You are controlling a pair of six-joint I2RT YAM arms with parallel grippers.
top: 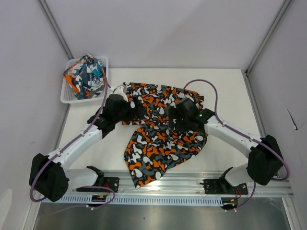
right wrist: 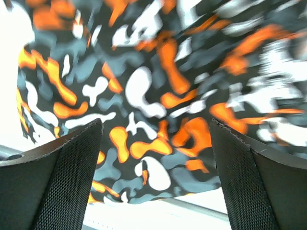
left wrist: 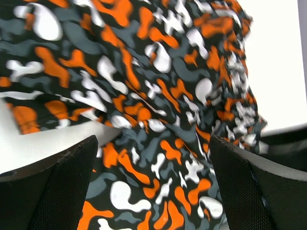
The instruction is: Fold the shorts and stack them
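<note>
Left end effector (top: 135,109), jaws wide, is over the upper-left part of the camouflage shorts (top: 158,143), which lie spread on the desk (top: 235,103). Right end effector (top: 176,117), equally wide, hovers above their right side. The teal-print shorts (top: 87,76) sit in the basket (top: 64,99).

White mesh basket (top: 72,100) at far-L corner of white table (top: 230,91), alu rail (top: 163,184) along near edge.

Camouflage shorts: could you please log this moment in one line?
camouflage shorts: unfolded on table; teal shorts: in basket; left gripper: open; right gripper: open
</note>
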